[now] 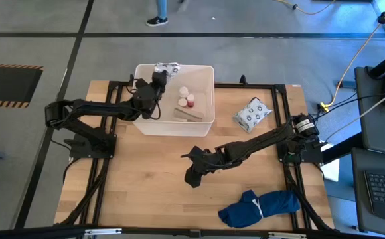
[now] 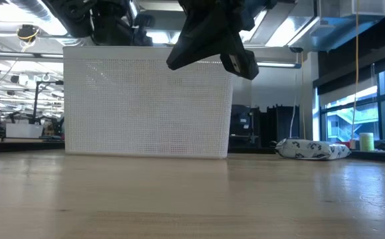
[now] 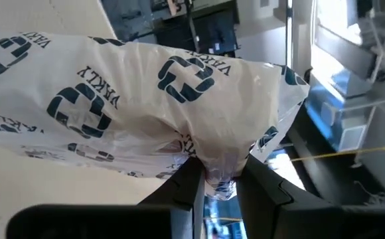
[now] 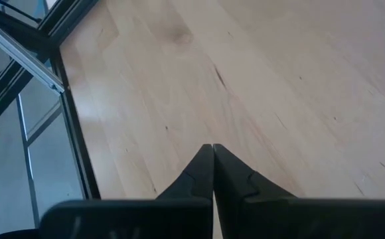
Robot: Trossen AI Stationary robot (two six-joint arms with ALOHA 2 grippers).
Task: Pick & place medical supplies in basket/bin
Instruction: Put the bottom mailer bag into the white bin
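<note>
While the left pincer (image 3: 218,178) pinches a white printed soft packet (image 3: 146,106) above the white tub (image 1: 202,123), the right pincer (image 4: 212,159), pressed together, hangs over bare worktop (image 4: 279,79).

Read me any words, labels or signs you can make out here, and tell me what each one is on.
"VAKLY", repeated beside dark cross symbols: on the white printed packet pinched in the left gripper.
Second packet on the table: dark print, too small to read.
Nothing else legible.
</note>
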